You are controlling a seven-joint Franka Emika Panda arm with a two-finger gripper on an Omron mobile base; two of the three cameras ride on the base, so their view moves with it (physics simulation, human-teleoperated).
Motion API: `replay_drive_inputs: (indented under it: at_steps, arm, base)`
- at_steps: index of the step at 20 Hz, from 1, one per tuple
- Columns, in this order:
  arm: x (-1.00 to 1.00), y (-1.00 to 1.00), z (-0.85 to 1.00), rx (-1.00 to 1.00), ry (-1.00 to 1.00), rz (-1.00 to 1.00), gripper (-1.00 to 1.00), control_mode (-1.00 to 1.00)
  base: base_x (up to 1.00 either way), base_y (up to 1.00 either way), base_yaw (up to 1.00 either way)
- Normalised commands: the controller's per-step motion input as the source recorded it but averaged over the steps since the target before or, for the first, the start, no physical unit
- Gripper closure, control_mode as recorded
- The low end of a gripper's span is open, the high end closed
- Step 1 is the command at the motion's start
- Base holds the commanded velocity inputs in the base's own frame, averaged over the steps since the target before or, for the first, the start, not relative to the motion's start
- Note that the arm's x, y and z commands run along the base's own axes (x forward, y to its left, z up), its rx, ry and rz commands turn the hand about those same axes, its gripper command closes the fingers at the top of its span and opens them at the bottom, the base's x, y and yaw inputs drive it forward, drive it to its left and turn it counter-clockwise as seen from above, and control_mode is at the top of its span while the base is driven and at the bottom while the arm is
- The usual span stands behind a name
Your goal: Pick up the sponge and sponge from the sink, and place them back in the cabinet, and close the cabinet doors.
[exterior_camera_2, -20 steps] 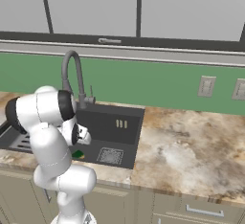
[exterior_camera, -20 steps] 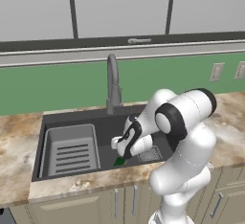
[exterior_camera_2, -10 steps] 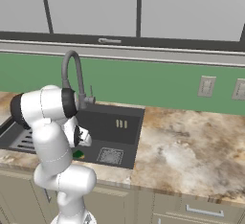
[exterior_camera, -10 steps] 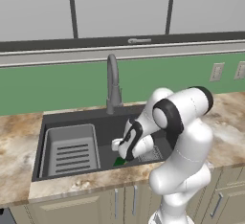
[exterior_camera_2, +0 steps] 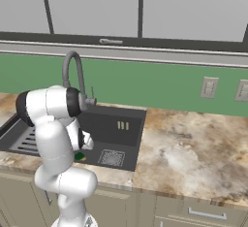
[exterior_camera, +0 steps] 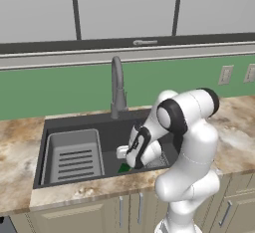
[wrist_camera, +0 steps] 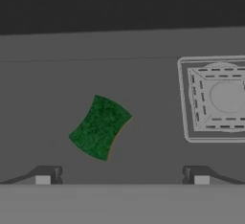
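Note:
A dark green sponge (wrist_camera: 99, 127) lies flat on the floor of the dark grey sink (exterior_camera: 79, 123), to the left of the square drain (wrist_camera: 217, 98) in the hand view. My gripper (wrist_camera: 122, 177) hangs just above it, open, with nothing between the fingertips (wrist_camera: 45, 176); the sponge sits left of the middle of the gap. From the left base view the hand (exterior_camera: 134, 155) reaches down into the basin right over the sponge (exterior_camera: 124, 168). In the right base view a bit of the sponge (exterior_camera_2: 79, 156) peeks out beside the arm. The cabinet and its doors are in view.
A light grey ribbed rack (exterior_camera: 73, 156) fills the sink's left half. The tall gooseneck faucet (exterior_camera: 117, 88) stands behind the basin. Marble counter (exterior_camera_2: 193, 148) stretches to the right, with flat grey wall cabinets (exterior_camera: 124, 8) above and beige base cabinets (exterior_camera: 124, 209) below.
The hand has sunk a little lower into the basin, closer to the sponge. The jaws have stayed open and the sponge has not moved.

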Motion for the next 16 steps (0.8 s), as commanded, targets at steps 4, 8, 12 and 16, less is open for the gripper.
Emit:
replay_drive_inputs:
  at_steps: [4,8,12,16]
  arm:
    - [0.0,0.03,-0.11,0.0,0.0,0.0,-1.0,-1.0]
    - [0.01,0.04,-0.11,0.0,0.0,0.0,-1.0,-1.0]
    - [0.01,0.03,-0.11,0.0,0.0,0.0,-1.0,-1.0]
    - [0.0,0.03,-0.13,0.0,0.0,0.0,-1.0,-1.0]
  base:
    - [0.0,0.0,0.0]
    - [0.0,0.0,0.0]
    - [0.0,0.0,0.0]
    - [0.0,0.0,0.0]
